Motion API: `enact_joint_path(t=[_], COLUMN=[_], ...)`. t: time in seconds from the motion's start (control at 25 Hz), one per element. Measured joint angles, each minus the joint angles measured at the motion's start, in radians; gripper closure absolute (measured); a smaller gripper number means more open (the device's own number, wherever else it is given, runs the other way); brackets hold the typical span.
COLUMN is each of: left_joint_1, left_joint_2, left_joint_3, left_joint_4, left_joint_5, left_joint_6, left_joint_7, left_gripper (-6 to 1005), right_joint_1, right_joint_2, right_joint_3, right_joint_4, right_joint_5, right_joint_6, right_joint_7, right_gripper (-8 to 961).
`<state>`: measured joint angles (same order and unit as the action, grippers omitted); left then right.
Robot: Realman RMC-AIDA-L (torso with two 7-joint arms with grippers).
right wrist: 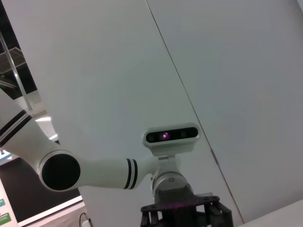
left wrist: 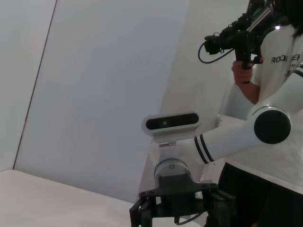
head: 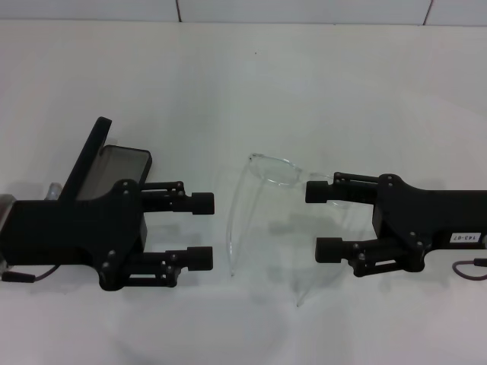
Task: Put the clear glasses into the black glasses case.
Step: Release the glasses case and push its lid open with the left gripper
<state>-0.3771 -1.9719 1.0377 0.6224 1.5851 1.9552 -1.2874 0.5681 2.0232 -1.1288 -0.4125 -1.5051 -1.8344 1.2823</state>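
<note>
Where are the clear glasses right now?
In the head view, the clear glasses lie on the white table, mid-scene between the open left gripper and open right gripper, nearer the right one.

A: The clear glasses (head: pixel 262 199) look like colourless, fully see-through plastic, smooth and faintly glossy along the lens edge.

B: And the black glasses case (head: pixel 106 169)?

A: Matt black outside, with a duller grey lining inside the open shell.

B: The hands?

A: The left hand (head: pixel 202 231) and right hand (head: pixel 323 220) are matt black, hard-looking, with small shiny screw heads. The tabletop (head: pixel 243 84) is smooth, matt white.
</note>
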Motion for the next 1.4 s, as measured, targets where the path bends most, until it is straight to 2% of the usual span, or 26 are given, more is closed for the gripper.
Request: enact_joint_path(t=[0.52,0.6,0.68,0.8,0.92,0.96,1.0,1.08,1.2,1.4], left_joint_1=[0.0,0.0,0.002,0.016,0.038,0.046,0.058,0.08,0.094,0.087], left_joint_2=[-0.005,-0.009,-0.022,-0.05,-0.079,-0.089,-0.104,-0.123,-0.121,-0.121], left_joint_3=[-0.001,-0.019,-0.074,-0.182,-0.229,-0.231,-0.226,-0.189,-0.066,0.12], left_joint_4=[0.0,0.003,0.034,0.197,0.487,0.573,0.707,0.925,1.12,1.218], left_joint_5=[0.0,-0.001,-0.001,0.008,0.06,0.091,0.157,0.303,0.522,0.829], left_joint_6=[-0.001,-0.001,-0.007,-0.057,-0.137,-0.161,-0.196,-0.258,-0.326,-0.367], left_joint_7=[-0.007,-0.011,-0.049,-0.229,-0.487,-0.554,-0.647,-0.811,-1.048,-1.263], left_gripper=[333,334,334,335,336,339,342,347,355,369], right_joint_1=[-0.018,-0.026,-0.04,-0.067,-0.097,-0.106,-0.116,-0.131,-0.147,-0.157], right_joint_2=[0.0,0.0,-0.003,-0.011,-0.02,-0.022,-0.023,-0.02,-0.016,-0.013], right_joint_3=[0.008,0.013,0.03,0.086,0.13,0.143,0.154,0.171,0.183,0.198], right_joint_4=[0.001,-0.001,-0.007,-0.013,-0.014,-0.014,-0.014,-0.014,-0.014,-0.011], right_joint_5=[0.003,0.009,0.015,0.019,0.019,0.019,0.019,0.019,0.019,0.018], right_joint_6=[0.0,0.001,0.004,0.005,0.002,0.002,0.002,0.004,0.006,0.009], right_joint_7=[0.0,-0.003,-0.005,-0.005,-0.005,-0.006,-0.007,-0.013,-0.026,-0.038], right_gripper=[84,84,84,84,84,84,84,85,85,85])
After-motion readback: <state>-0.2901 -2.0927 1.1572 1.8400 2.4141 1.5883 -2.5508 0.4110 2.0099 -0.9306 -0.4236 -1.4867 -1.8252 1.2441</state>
